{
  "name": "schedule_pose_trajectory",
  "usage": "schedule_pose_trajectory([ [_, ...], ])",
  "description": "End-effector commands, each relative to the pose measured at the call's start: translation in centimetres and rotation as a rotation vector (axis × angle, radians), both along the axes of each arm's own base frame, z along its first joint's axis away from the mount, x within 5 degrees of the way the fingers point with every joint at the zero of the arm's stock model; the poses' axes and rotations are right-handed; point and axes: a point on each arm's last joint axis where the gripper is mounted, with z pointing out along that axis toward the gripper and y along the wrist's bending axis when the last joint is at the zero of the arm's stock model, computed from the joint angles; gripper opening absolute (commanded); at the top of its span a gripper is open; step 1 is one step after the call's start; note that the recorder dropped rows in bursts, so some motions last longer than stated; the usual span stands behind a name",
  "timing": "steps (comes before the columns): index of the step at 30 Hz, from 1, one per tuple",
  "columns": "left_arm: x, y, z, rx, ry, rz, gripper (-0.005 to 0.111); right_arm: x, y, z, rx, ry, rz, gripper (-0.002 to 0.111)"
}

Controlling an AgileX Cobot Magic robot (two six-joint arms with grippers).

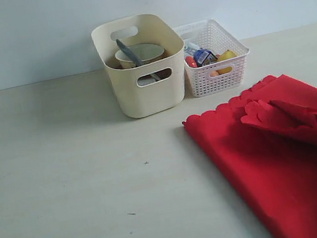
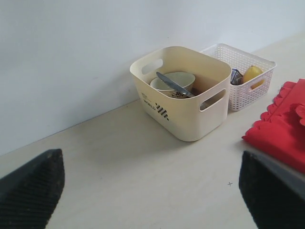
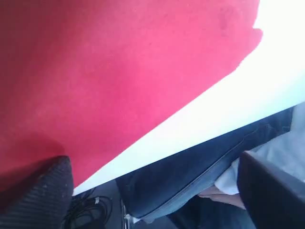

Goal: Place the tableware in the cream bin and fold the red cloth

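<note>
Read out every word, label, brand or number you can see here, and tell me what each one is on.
"WORLD", as best it reads: small dark print beside a checkered mark on the side of the cream bin, seen from the left wrist.
Blue label on the small carton in the white lattice basket: too small to read.
Red cloth: no text on it.

I see a plain, pale blue-white wall behind a light, faintly grained tabletop, evenly lit with soft shadows. In my right wrist view the table's edge glares white. Below it are someone's denim-clad legs and dark cables on the floor.
</note>
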Motion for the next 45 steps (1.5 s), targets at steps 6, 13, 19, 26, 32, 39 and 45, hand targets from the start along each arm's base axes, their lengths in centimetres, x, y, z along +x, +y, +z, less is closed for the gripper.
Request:
schedule_pose_trajectory([
  [6,0.0,0.2,0.0,0.000,-0.009,0.006,0.094,3.5,1.2,3.4,0.151,-0.178,0.097,0.095],
  [13,0.0,0.2,0.0,-0.001,-0.010,0.004,0.094,7.8,1.1,5.3,0.307,-0.270,0.132,0.095],
  [19,0.0,0.2,0.0,-0.001,-0.010,0.004,0.094,10.5,-0.9,2.7,0.274,-0.203,0.102,0.095],
  [26,0.0,0.2,0.0,-0.008,-0.010,0.005,0.094,13.0,-4.2,-1.2,0.334,-0.113,0.019,0.095],
  [32,0.0,0.1,0.0,-0.017,-0.010,-0.002,0.094,15.6,-6.6,-2.7,0.437,-0.092,-0.039,0.095],
  [39,0.0,0.0,0.1,-0.032,-0.009,-0.011,0.094,18.3,-8.3,-3.2,0.580,-0.101,-0.007,0.095],
  [45,-0.1,-0.1,0.1,-0.037,-0.009,-0.015,0.094,20.0,-8.9,-4.5,0.628,-0.069,0.020,0.095],
])
